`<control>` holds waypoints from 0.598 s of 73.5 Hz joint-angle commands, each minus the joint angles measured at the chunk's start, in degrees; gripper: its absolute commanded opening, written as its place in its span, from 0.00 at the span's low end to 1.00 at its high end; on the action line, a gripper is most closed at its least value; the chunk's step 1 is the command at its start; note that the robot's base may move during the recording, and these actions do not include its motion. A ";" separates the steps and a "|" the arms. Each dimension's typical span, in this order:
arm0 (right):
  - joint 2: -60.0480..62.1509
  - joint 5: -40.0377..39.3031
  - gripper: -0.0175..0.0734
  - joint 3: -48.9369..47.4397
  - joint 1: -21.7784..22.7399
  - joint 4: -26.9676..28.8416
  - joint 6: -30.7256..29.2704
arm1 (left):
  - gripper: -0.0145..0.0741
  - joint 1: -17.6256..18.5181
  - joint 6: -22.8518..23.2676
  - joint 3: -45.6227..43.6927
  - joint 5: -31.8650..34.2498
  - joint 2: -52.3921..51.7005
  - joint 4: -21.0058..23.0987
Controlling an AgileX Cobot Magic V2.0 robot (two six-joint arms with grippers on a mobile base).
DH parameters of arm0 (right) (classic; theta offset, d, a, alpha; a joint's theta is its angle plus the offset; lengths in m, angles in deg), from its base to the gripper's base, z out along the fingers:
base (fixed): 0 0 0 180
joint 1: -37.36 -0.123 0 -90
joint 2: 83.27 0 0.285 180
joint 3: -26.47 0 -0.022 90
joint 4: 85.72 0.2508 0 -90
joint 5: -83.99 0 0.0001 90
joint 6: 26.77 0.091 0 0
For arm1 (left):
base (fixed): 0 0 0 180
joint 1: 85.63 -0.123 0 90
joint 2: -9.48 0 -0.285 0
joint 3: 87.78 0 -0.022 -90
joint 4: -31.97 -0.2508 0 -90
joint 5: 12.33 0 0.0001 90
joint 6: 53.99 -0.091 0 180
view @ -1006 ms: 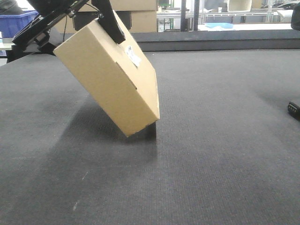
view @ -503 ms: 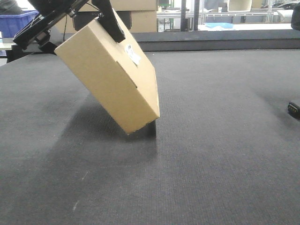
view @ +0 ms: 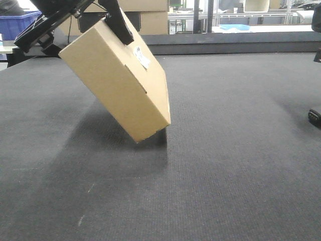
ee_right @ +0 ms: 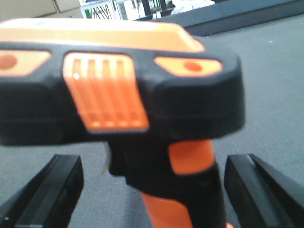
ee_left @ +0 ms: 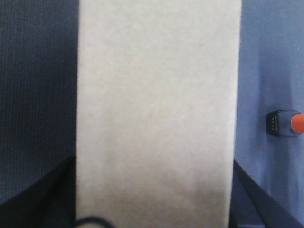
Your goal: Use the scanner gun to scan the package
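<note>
Front view: my left gripper (view: 100, 37) clamps the package (view: 120, 85) by its upper end. It is tilted, white label (view: 142, 59) showing, lowest corner down on the grey mat (view: 225, 175), with cardboard boxes (view: 150, 15) behind.

Left wrist: plain cardboard fills the space between my fingers (ee_left: 42, 194), and the scanner gun (ee_left: 284, 123) sits apart.

Right wrist: my right gripper (ee_right: 156, 190) is spread wide around the scanner's orange handle, not touching it.

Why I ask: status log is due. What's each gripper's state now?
Left gripper: closed, holding the box.
Right gripper: open, straddling the scanner, not gripping it.
</note>
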 commanded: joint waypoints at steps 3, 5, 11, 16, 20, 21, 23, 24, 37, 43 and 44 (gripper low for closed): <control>-0.43 -2.53 0.75 -0.70 0.20 0.21 -0.07 | 0.04 0.41 0.34 -0.09 0.80 -0.29 0.43; -0.43 -2.53 0.75 -0.83 0.20 0.21 -0.07 | 0.04 0.41 0.34 -0.09 0.80 -0.29 0.43; -0.43 -2.53 0.75 -1.47 0.20 0.21 -0.07 | 0.04 0.41 0.34 -0.09 0.80 -0.29 0.43; -0.43 -2.53 0.75 -1.97 0.20 0.21 -0.07 | 0.04 0.41 0.34 -0.09 0.64 -0.29 0.43; -0.43 -2.53 0.75 -2.25 0.20 0.21 -0.07 | 0.04 0.41 0.34 -0.09 0.50 -0.29 0.43; -0.43 -2.53 0.75 -2.25 0.20 0.21 -0.07 | 0.04 0.41 0.34 -0.09 0.50 -0.29 0.43; -0.43 -2.53 0.75 -2.25 0.20 0.21 -0.07 | 0.04 0.41 0.34 -0.09 0.38 -0.29 0.43; -0.43 -2.53 0.75 -2.24 0.20 0.21 -0.07 | 0.04 0.41 0.34 -0.09 0.38 -0.29 0.43; -0.43 -2.19 0.75 -2.24 0.20 0.21 -0.07 | 0.04 0.41 0.34 -0.09 -0.06 -0.29 0.43; -0.43 -2.19 0.70 -2.24 0.20 0.21 -0.07 | 0.04 0.41 0.34 -0.09 -0.28 -0.29 0.43; -0.43 -2.09 0.69 -2.24 0.20 0.21 -0.07 | 0.04 0.41 0.34 -0.09 -0.28 -0.29 0.43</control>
